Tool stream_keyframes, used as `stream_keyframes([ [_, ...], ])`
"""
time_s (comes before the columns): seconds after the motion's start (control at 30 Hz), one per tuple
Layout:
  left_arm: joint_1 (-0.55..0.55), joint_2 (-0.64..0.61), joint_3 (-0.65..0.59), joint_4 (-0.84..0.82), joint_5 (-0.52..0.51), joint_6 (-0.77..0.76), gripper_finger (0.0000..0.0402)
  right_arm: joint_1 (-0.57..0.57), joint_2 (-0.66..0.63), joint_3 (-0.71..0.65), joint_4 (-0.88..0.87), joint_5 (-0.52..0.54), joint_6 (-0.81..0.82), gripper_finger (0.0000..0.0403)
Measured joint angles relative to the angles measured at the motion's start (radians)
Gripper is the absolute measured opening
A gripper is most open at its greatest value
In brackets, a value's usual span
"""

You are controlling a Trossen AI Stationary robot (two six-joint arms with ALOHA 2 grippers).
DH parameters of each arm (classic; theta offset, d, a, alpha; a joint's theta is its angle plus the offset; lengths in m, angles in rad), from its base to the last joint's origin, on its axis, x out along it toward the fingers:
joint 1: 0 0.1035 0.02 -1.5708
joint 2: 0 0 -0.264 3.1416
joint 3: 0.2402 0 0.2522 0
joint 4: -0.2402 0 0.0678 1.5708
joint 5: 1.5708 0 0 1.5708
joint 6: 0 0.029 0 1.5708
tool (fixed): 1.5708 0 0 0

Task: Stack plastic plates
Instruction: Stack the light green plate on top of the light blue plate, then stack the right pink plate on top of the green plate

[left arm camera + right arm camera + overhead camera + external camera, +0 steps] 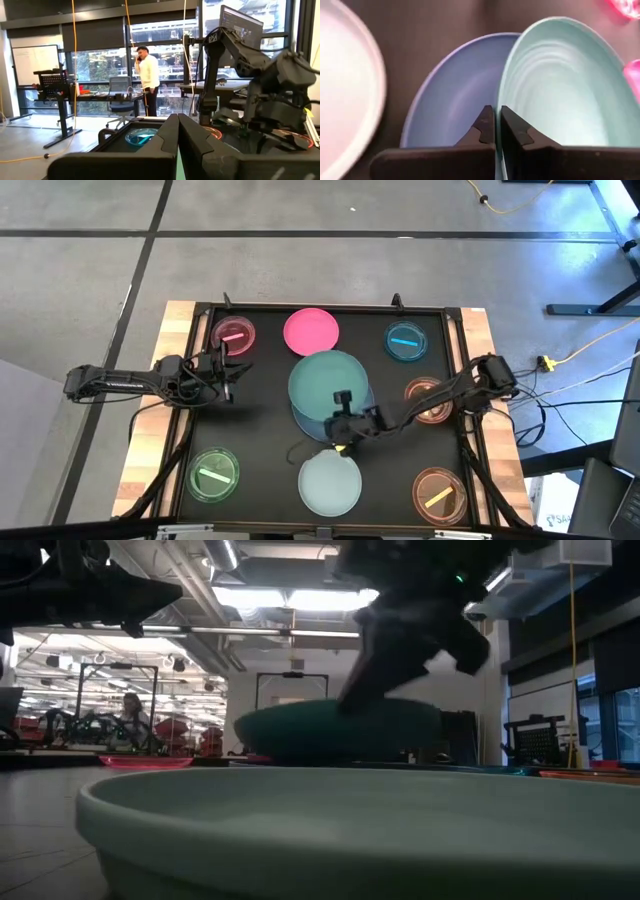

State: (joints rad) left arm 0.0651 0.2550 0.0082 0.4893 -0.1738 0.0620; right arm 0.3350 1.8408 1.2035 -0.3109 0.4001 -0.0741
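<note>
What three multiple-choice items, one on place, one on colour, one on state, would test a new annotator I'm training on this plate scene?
1. Where is the right gripper?
A. at the green plate's near rim
B. over the pink plate
C. off the table

2. What colour is the plate under the green plate?
A. orange
B. blue
C. pink

3. How is the right gripper?
A. wide open
B. out of view
C. shut on the green plate's rim

Answers: 1 A, high view shows it there. 2 B, the right wrist view shows blue below. 3 C, fingers pinch the rim.

Right pincer (343, 418) clamped mid-table, left pincer (228, 370) closed, waiting
</note>
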Motion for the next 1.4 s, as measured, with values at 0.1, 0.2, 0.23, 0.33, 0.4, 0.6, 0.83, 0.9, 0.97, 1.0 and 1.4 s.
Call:
stream_keyframes([
  [0.1,0.000,0.000,0.000,0.007,0.000,-0.004,0.0001,0.015,0.001,-0.040,0.048,-0.042,0.009,0.0001],
  [0.2,0.000,0.000,0.000,0.007,0.000,-0.005,0.0001,0.021,0.006,-0.062,0.088,-0.069,0.046,0.0001],
  [0.23,0.000,0.000,0.000,0.007,0.000,-0.005,0.0001,0.021,0.007,-0.063,0.080,-0.076,0.059,0.0001],
  [0.33,0.000,0.000,0.000,0.007,0.000,-0.007,0.0001,0.012,0.016,-0.062,0.083,-0.079,0.122,0.0009],
  [0.4,0.000,0.000,0.000,0.006,0.000,-0.008,0.0001,0.003,0.022,-0.063,0.072,-0.089,0.145,0.0021],
  [0.6,0.000,0.000,0.000,0.037,0.000,0.000,0.0001,0.005,0.023,-0.044,0.065,-0.114,0.136,0.0099],
  [0.83,0.000,0.000,0.000,0.036,0.007,-0.007,0.0001,-0.019,-0.114,-0.008,0.074,0.088,-0.019,0.0182],
  [0.9,0.000,0.000,0.000,0.042,-0.002,-0.005,0.0001,-0.066,-0.149,-0.009,0.068,0.151,-0.054,0.0192],
  [0.97,0.000,0.000,0.000,0.042,-0.022,0.000,0.0001,-0.139,-0.171,-0.009,0.083,0.158,-0.067,0.0197],
  [1.0,0.000,0.000,0.000,0.042,-0.031,0.000,0.0001,-0.184,-0.175,-0.008,0.089,0.157,-0.069,0.0197],
  [1.4,0.000,0.000,0.000,0.043,-0.058,0.003,0.0001,-0.700,-0.048,-0.010,0.162,-0.096,0.246,0.0174],
])
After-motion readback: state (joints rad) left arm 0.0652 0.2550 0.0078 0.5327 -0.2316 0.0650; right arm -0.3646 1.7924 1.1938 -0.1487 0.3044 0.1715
